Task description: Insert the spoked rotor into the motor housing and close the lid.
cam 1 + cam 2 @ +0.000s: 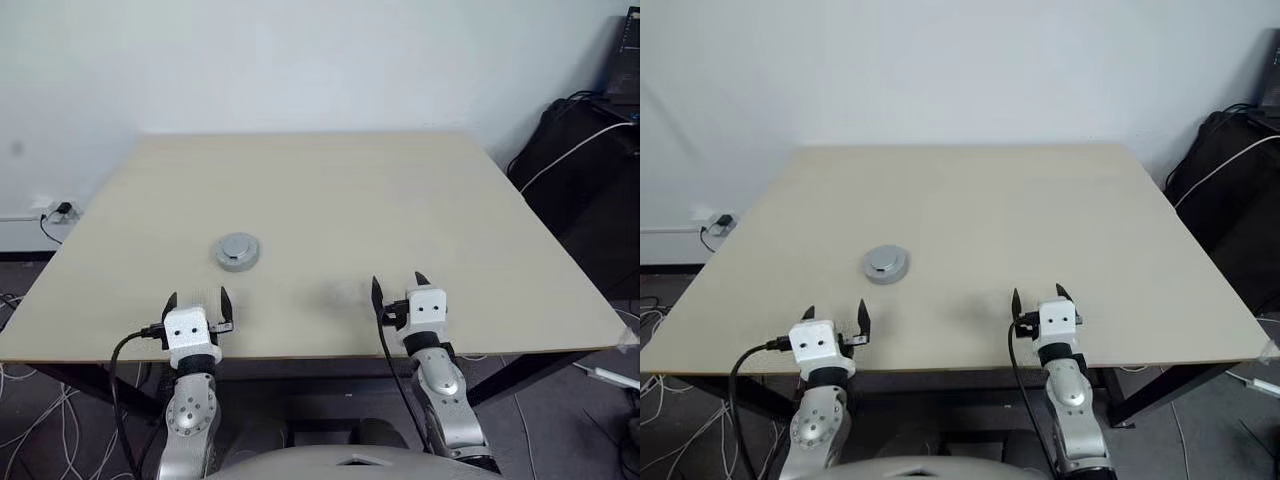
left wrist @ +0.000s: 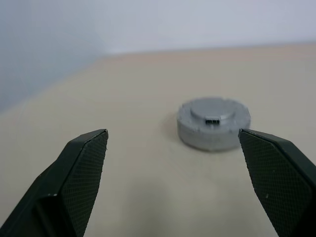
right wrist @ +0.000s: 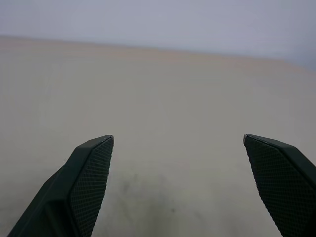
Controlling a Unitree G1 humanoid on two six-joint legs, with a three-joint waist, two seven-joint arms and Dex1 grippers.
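One round grey assembly stands on the tan table (image 1: 330,190), left of centre. Its lower part is the motor housing (image 2: 213,134), and the smooth silver lid (image 2: 213,109) sits flat on top of it. The spoked rotor is hidden. My left gripper (image 1: 198,297) hovers open at the table's front edge, just short of the housing (image 1: 238,252) and apart from it, with nothing between its fingers. Further right along the same edge my right gripper (image 1: 398,280) is open over bare table, its fingers (image 3: 94,173) wide apart.
A black bag (image 1: 585,150) with a white cable stands off the table's right side. Cables lie on the floor and a socket is on the wall at the left. A white wall rises behind the table's far edge.
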